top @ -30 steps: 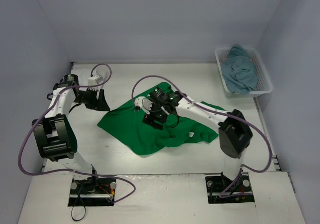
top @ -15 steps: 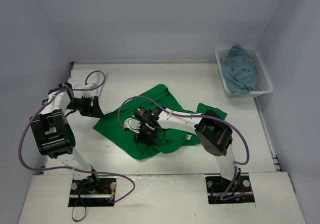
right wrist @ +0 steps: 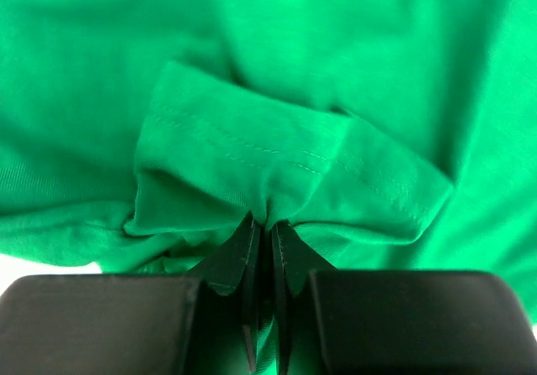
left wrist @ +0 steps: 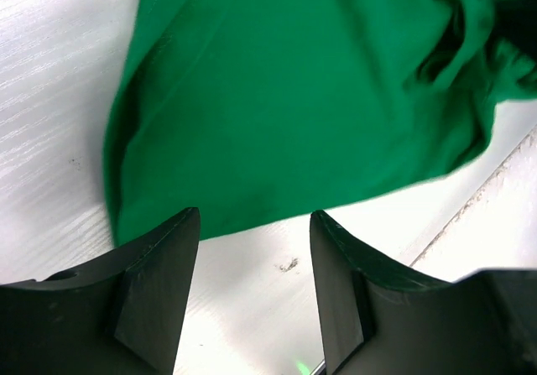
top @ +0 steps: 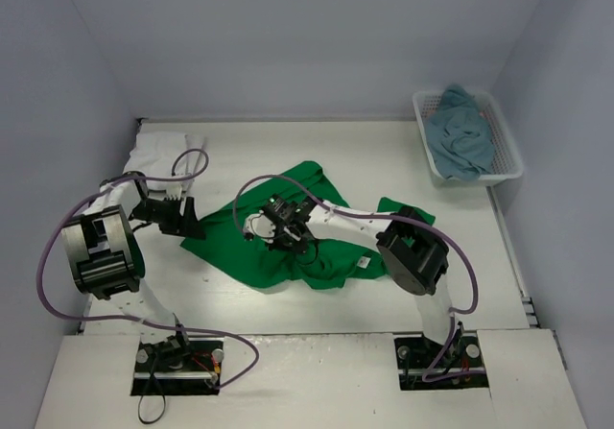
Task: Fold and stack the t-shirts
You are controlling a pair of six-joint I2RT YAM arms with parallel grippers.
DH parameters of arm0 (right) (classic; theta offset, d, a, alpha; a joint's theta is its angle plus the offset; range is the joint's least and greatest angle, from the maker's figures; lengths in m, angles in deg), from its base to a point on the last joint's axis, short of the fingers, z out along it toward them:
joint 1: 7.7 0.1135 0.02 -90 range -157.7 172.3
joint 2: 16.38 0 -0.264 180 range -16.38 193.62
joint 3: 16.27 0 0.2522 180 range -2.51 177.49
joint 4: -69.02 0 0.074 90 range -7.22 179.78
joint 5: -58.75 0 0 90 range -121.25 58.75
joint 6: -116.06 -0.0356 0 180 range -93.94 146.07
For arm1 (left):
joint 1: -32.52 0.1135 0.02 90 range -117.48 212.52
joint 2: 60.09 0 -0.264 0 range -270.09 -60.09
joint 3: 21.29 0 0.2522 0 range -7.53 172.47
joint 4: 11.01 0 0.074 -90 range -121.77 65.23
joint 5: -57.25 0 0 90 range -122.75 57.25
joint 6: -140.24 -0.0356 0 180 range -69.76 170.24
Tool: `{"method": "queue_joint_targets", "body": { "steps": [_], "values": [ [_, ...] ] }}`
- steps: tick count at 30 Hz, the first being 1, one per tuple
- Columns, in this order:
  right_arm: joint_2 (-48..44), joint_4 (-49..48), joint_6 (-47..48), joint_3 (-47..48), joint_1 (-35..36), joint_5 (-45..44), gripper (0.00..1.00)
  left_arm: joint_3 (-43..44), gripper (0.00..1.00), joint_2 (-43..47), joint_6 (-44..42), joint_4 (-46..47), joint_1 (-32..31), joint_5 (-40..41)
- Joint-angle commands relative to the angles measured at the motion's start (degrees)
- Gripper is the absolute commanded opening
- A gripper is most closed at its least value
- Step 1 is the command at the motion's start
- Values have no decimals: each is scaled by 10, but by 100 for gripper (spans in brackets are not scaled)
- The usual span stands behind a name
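Observation:
A bright green t-shirt (top: 245, 256) lies crumpled in the middle of the table. My right gripper (top: 288, 226) is low over its middle, and in the right wrist view it (right wrist: 268, 224) is shut on a pinched fold of a stitched hem (right wrist: 277, 153). At the shirt's left edge my left gripper (top: 187, 220) stands open; its fingers (left wrist: 159, 266) frame bare table just short of the green cloth (left wrist: 294, 90). A dull teal-blue t-shirt (top: 460, 141) is heaped in the basket.
The white lattice basket (top: 508, 155) stands at the back right against the wall. A white cloth (top: 158, 151) lies at the back left corner. Purple cables loop over both arms. Walls close in the table on three sides.
My right gripper has shut on a fold of the green shirt after dropping onto it. The left gripper slid nearer to the shirt's left edge. The shirt has bunched and shifted.

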Motion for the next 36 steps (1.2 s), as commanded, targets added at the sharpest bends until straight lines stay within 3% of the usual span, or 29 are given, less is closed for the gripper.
{"method": "queue_joint_targets", "body": {
  "steps": [1, 5, 10, 11, 16, 24, 31, 36],
  "values": [
    [-25, -9, 25, 3, -56, -41, 0, 14, 49, 6, -23, -13, -5, -18],
    [-32, -33, 64, -24, -88, -108, 0, 19, 49, -5, -23, -16, -18, -7],
    [29, -30, 71, 8, -173, -63, 0, 22, 49, -19, -4, -4, -42, -4],
    [35, -18, 67, 16, -176, -42, 10, 21, 49, -20, 1, 0, -47, 1],
    [-1, 3, 53, -2, -150, -21, 35, 22, 49, -27, 15, 8, -100, 35],
    [-63, 17, 38, -14, -147, -8, 37, 49, 49, -71, 64, 47, -205, 79],
    [-98, 19, 35, -46, -140, 8, 33, 68, 49, -86, 82, 75, -210, 126],
    [-97, 19, 41, -52, -140, 11, 32, 80, 49, -61, 69, 43, -199, 151]
  ]
}}
